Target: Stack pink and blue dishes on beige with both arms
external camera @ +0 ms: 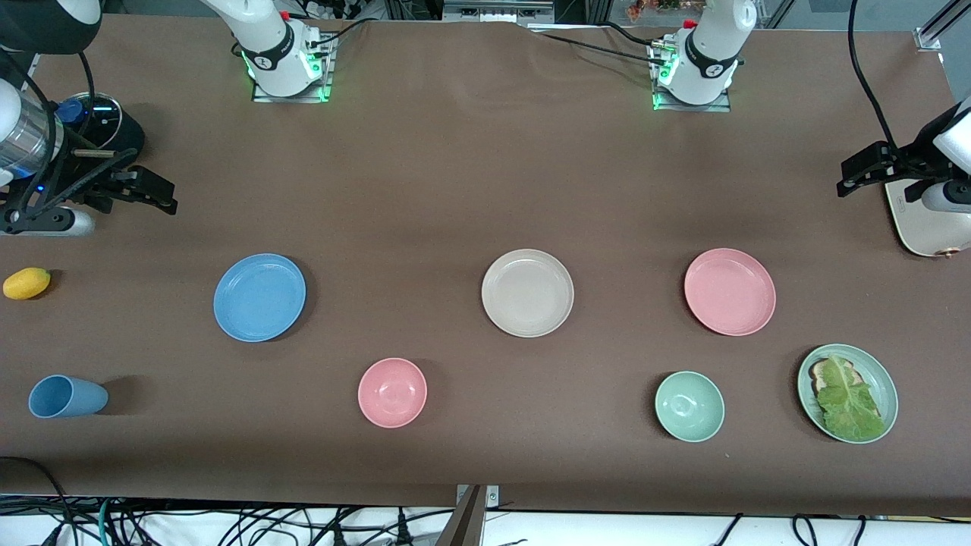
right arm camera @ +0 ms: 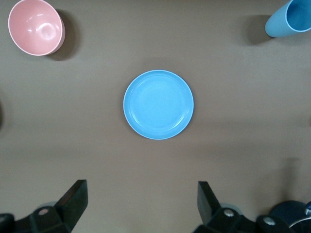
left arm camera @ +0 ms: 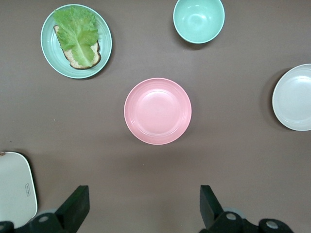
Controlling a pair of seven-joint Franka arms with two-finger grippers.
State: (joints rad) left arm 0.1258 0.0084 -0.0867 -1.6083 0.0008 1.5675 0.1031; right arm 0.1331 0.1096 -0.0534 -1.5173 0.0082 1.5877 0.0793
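Observation:
Three plates lie in a row across the brown table. The beige plate [external camera: 527, 292] is in the middle, the blue plate [external camera: 259, 296] toward the right arm's end, the pink plate [external camera: 730, 291] toward the left arm's end. My right gripper [external camera: 163, 196] hangs high over bare cloth at its end, open and empty. Its wrist view looks down on the blue plate [right arm camera: 158, 104] past the gripper [right arm camera: 141, 201]. My left gripper [external camera: 850, 178] hangs high at its end, open and empty [left arm camera: 144, 204]. The pink plate [left arm camera: 158, 110] and the beige plate's edge [left arm camera: 294, 97] show below it.
Nearer the front camera stand a pink bowl [external camera: 392, 392], a green bowl [external camera: 689, 406], a green plate [external camera: 884, 379] with lettuce and bread, and a blue cup [external camera: 67, 396] on its side. A lemon [external camera: 26, 283] and a white board [external camera: 922, 227] lie at the table's ends.

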